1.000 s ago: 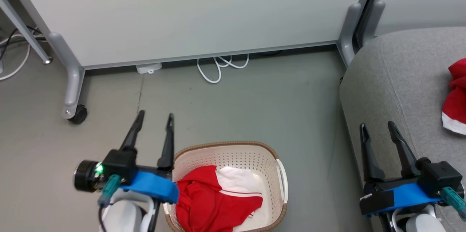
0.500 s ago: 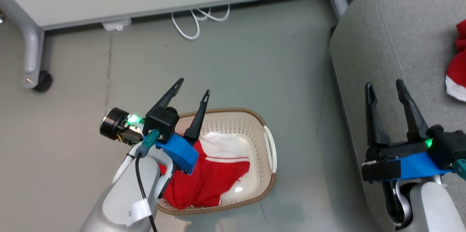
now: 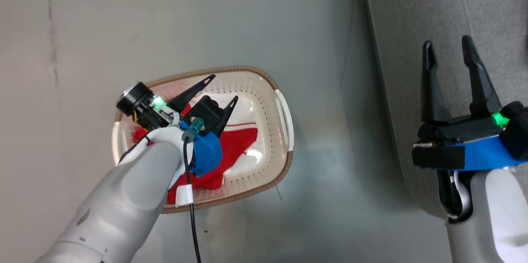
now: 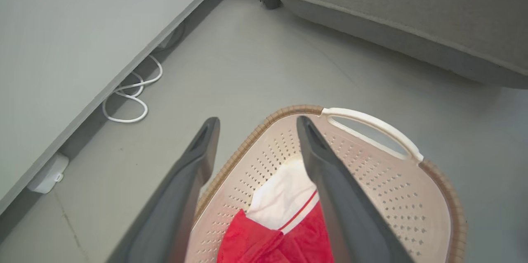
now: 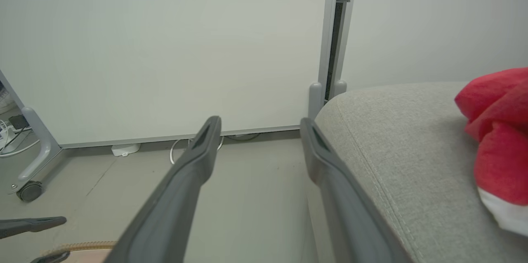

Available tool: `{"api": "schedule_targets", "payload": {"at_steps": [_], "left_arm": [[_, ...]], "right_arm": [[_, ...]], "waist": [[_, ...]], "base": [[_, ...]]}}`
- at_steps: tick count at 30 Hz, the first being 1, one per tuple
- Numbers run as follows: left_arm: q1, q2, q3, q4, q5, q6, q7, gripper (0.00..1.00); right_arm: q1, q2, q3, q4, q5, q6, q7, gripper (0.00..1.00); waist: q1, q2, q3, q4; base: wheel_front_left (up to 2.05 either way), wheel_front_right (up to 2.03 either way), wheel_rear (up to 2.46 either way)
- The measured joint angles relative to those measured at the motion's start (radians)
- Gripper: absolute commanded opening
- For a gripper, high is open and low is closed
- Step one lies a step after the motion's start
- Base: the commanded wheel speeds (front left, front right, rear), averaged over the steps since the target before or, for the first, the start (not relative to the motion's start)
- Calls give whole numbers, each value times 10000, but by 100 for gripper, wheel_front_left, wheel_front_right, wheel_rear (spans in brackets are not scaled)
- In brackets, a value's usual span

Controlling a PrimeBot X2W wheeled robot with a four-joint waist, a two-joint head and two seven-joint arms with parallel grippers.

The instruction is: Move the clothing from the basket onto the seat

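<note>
The cream basket (image 3: 247, 69) with a brown rim stands on the floor, holding red clothing (image 3: 239, 143) with white trim. My left gripper (image 3: 224, 87) hangs open over the basket's inside, well above the clothing, with nothing between its fingers. In the left wrist view the left gripper (image 4: 255, 122) frames the basket (image 4: 453, 205) wall and the red and white clothing (image 4: 247, 234) below. My right gripper (image 3: 446, 42) stands open and empty over the edge of the grey seat (image 3: 404, 15). The right wrist view shows the right gripper (image 5: 260, 122), the seat (image 5: 392, 151) and another red garment (image 5: 495, 131) lying on it.
A pale wall panel (image 5: 165, 48) on castor legs (image 5: 29, 190) stands beyond the floor. A white cable (image 4: 128, 106) loops along its base. Open grey floor (image 3: 321, 131) lies between basket and seat. The seat's left edge (image 4: 392, 7) runs well clear of the basket.
The head camera has tilted down toward the floor. My left arm has swung right and down from beside the basket to over its inside. The right gripper stays open by the seat.
</note>
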Motion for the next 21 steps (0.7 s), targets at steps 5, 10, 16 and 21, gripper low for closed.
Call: {"api": "schedule_targets", "payload": {"at_steps": [5,10,16,21], "left_arm": [[-716,-15,-1206,1275,-245,0,119,100],[-1322,-63,-2176,2362,-527,0,823,100],[-1862,-75,-3018,3087,-934,0,1912,100],[-2173,84,-3628,3312,-1258,0,2742,100]], "right_arm": [[-402,0,71,-136,35,0,0,100],[-754,2,167,-290,44,0,0,100],[-1081,2,205,-665,38,0,0,100],[-1253,2,437,-1089,-23,0,2,100]], "waist": [[0,0,879,-244],[-1,0,1680,-449],[-1,0,2609,-607],[-1,0,3332,-709]], "base": [[0,0,0],[0,0,0],[0,0,0],[0,0,0]]}}
